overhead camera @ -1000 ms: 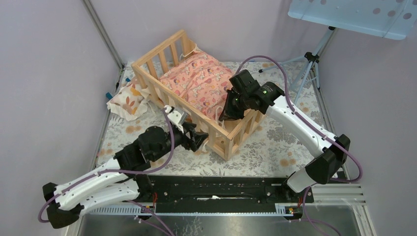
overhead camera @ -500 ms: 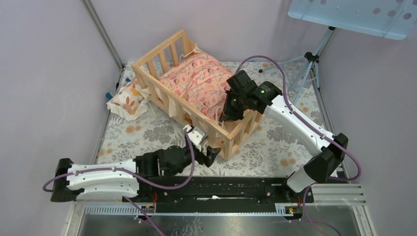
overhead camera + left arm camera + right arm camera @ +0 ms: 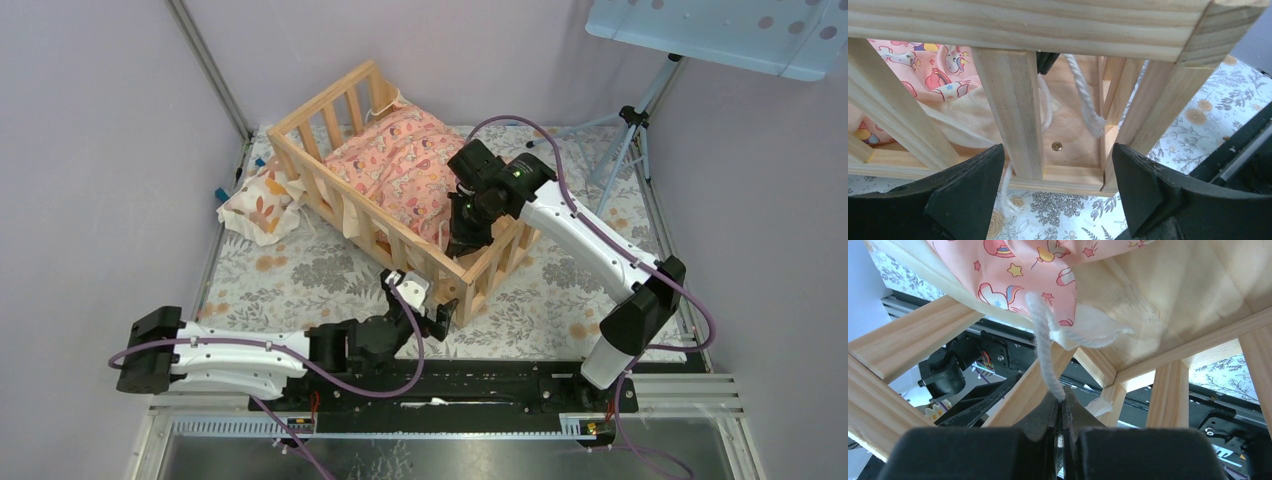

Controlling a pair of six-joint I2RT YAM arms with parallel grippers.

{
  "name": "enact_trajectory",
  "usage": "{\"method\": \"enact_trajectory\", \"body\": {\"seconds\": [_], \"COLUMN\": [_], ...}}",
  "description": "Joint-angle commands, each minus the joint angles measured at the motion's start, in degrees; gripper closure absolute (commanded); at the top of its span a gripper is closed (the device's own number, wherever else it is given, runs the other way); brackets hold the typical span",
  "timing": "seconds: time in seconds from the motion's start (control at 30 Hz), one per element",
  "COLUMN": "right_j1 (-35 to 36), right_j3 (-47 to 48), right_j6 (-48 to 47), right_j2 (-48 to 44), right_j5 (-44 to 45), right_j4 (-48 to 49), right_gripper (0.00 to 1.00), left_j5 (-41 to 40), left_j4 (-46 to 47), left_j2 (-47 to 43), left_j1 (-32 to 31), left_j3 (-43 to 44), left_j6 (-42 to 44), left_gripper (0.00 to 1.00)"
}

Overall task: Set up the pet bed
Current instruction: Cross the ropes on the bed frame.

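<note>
The pet bed (image 3: pixel 322 100), a light wood frame with slatted rails, stands in the middle of the table with a pink patterned cushion (image 3: pixel 400 160) lying in it. My right gripper (image 3: pixel 462 238) reaches down inside the bed's near end. It is shut on a white tie cord (image 3: pixel 1044 355) that hangs from the cushion's (image 3: pixel 1038 265) corner. My left gripper (image 3: pixel 438 316) is above the table outside the bed's near corner and open. Its fingers (image 3: pixel 968 195) flank a slat (image 3: pixel 1013 110) and the corner post, touching neither. A second cord (image 3: pixel 1083 95) dangles behind the slats.
A small cream pillow with orange leaf prints (image 3: pixel 258 205) lies on the floral tablecloth (image 3: pixel 560 290) left of the bed, near the left wall. A tripod (image 3: pixel 630 125) stands at the back right. The black base rail (image 3: pixel 440 385) runs along the near edge.
My left arm has swung down and right from the bed's long side to its near corner, and its jaws have widened. The right gripper has barely moved, still pinching the cord.
</note>
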Motion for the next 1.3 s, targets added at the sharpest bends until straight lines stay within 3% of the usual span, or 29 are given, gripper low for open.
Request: {"method": "enact_trajectory", "body": {"seconds": [0.0,0.13,0.23,0.43,0.57,0.8,0.9,1.1,1.27], "right_j1": [0.72,0.77,0.76,0.75,0.74,0.72,0.76,0.74,0.74], "right_j3": [2.17,1.09,0.31,-1.87,-2.03,-1.16,-0.61,-0.41,0.10], "right_j6": [-1.69,-1.97,-2.20,-2.36,-2.52,-2.67,-2.64,-2.47,-2.39], "right_j2": [0.43,0.08,-0.35,-0.81,-0.71,-0.63,-0.51,-0.65,-0.65], "right_j5": [-3.68,-5.60,-5.71,-7.06,-6.96,-5.19,-4.31,-2.77,-2.86], "right_j4": [-7.11,-6.71,-6.16,-4.13,-3.98,-4.19,-4.39,-4.84,-4.87], "right_gripper": [1.00,1.00,1.00,1.00,1.00,1.00,1.00,1.00,1.00], "left_j5": [-4.44,-7.25,-7.47,-4.52,-1.23,3.17,6.39,8.44,2.44], "left_j4": [12.49,15.96,20.23,26.83,26.37,13.58,10.88,12.32,14.25], "left_j2": [3.25,7.33,9.32,11.87,11.44,4.97,2.27,2.82,6.62], "left_j1": [-0.64,-1.01,-1.13,-1.14,-1.14,-2.25,-3.91,-7.62,-7.98], "left_j3": [-0.26,0.54,0.31,0.02,-0.41,-0.07,-0.77,-1.01,-0.53], "left_j6": [0.39,-0.67,0.25,2.75,2.00,-3.28,-3.06,-1.67,-1.60], "left_gripper": [0.14,0.19,0.30,0.41,0.49,0.49,0.55,0.54,0.49]}}
